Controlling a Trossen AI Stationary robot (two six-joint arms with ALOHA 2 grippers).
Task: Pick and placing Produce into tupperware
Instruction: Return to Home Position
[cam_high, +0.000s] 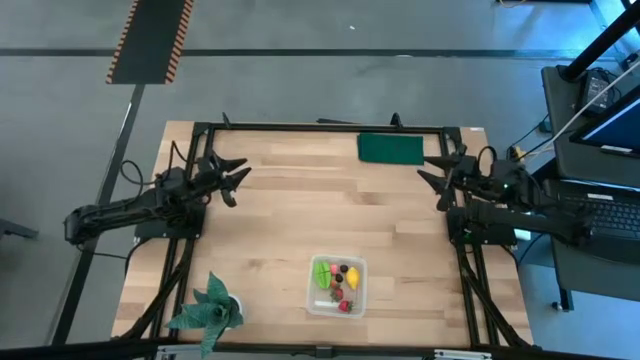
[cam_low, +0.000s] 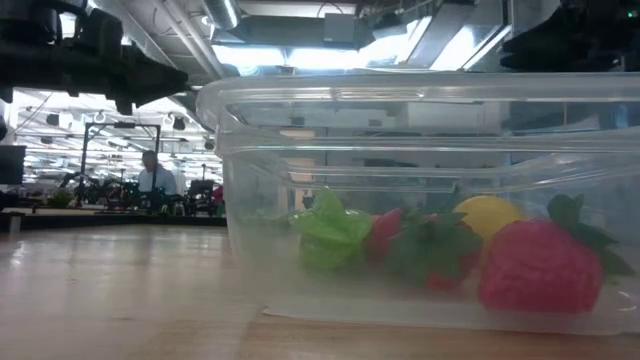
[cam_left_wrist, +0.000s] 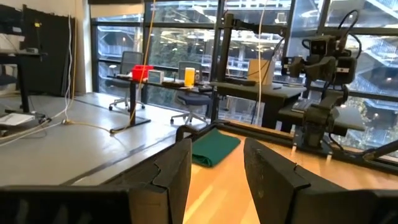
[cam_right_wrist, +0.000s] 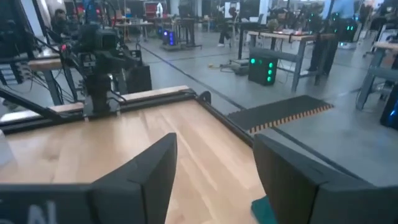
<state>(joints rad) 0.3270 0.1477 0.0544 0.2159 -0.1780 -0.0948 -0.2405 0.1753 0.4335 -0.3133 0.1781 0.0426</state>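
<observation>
The clear tupperware (cam_high: 313, 302) stands on the wooden table near its front edge, a little right of centre. The produce lies inside it: a light green piece (cam_high: 322, 271), a yellow one (cam_high: 351, 277), a red berry (cam_high: 345, 306) and small dark bits. The low view shows the same tupperware (cam_low: 260, 200) up close, holding the green piece (cam_low: 330, 235), the yellow one (cam_low: 487, 215) and a red strawberry (cam_low: 540, 265). My left gripper (cam_high: 236, 181) is drawn back at the table's left side, open and pointing level toward the middle. My right gripper (cam_high: 436, 174) is at the right side, open, with nothing between its fingers.
A dark green pad (cam_high: 391, 148) lies at the far edge, right of centre. A teal leafy plant (cam_high: 210, 310) stands at the near left corner. Black frame rails (cam_high: 320, 126) run along the table's edges. Bare wood lies between the two arms.
</observation>
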